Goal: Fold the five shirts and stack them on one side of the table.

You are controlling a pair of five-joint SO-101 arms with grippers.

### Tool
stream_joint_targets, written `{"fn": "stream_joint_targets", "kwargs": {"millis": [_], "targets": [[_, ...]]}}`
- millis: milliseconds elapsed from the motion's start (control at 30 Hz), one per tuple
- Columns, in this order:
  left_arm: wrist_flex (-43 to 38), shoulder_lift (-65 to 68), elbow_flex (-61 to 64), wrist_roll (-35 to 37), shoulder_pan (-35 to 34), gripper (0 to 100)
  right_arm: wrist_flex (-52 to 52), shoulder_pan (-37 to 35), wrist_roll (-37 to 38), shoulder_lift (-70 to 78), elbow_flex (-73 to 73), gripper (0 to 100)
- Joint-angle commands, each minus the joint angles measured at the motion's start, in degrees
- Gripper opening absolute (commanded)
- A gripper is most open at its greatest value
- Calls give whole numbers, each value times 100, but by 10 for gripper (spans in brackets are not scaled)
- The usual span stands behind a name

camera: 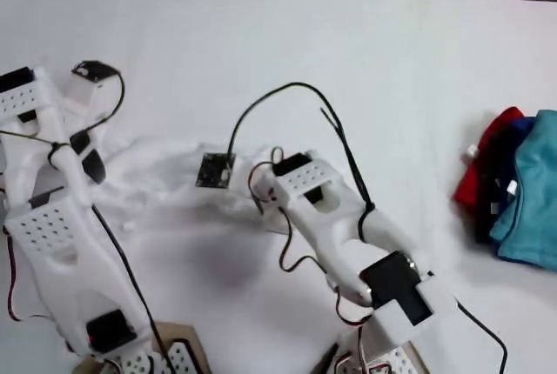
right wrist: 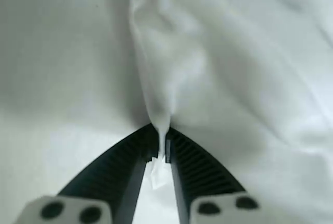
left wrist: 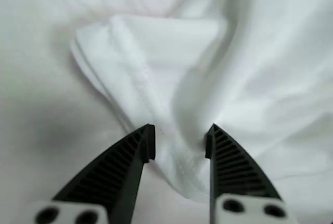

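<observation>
White table (camera: 348, 35); right end effector (right wrist: 162, 145) pinches white shirt (right wrist: 218, 67).

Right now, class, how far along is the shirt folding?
Done: a stack showing red, black, blue and teal shirts sits at the table edge, on the right arm's side. In hand: the white shirt lies crumpled; the right gripper is shut on a pinch of it, the left gripper open around a fold. Left: fold it, stack it, the last of five.
</observation>
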Motion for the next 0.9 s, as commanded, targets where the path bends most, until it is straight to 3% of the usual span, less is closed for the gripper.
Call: {"fn": "stream_joint_targets", "kwargs": {"millis": [0,533,867], "targets": [[-9,-26,-22,-18,-18,184,382,4,-26,-57,-141,20],[-44,-26,-22,-18,-9,184,2545,-110,-18,-2765,-229,20],[-44,-26,-22,-18,-9,184,3451,-1253,-580,-3521,-220,21]]}}
